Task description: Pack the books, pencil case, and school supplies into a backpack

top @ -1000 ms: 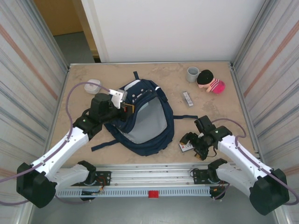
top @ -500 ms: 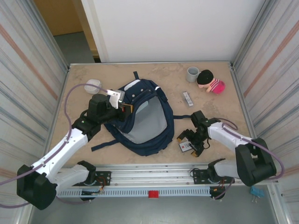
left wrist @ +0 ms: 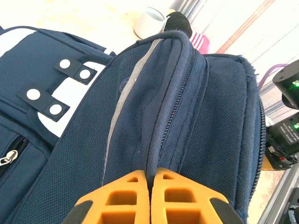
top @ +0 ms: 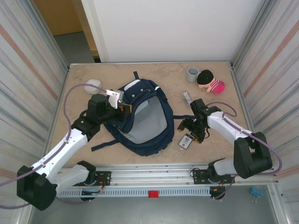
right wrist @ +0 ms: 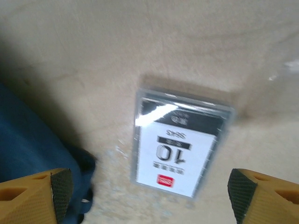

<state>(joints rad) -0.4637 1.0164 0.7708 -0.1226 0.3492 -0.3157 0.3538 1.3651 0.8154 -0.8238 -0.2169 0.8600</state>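
Navy backpack at the middle of the table, lying flat. Main mouth agape, grey lining showing inside. White patches on the front pocket at the far-left side, dark straps trailing toward the near edge.

Pinched at the left rim of that opening by the left gripper. From the left wrist, orange fingers pressed together on a ridge of the blue fabric beside the zip. Clamped tight on the cloth, with no gap between the pads.

Just right of the bag, on bare tabletop: the black rectangle with its white label, face up, clear of the fabric. Lies below the right gripper, which hangs over it with jaws spread wide and grasps nothing. Seen from the right wrist, same packet flat on the table between and ahead of the two parted fingertips, a dark blue edge of the bag at lower left. Neither pad touches the packet.

Farther back on the right, a narrow grey-white bar. Beyond it, a grey cup touching a small plush doll. At far left, a rounded white box.
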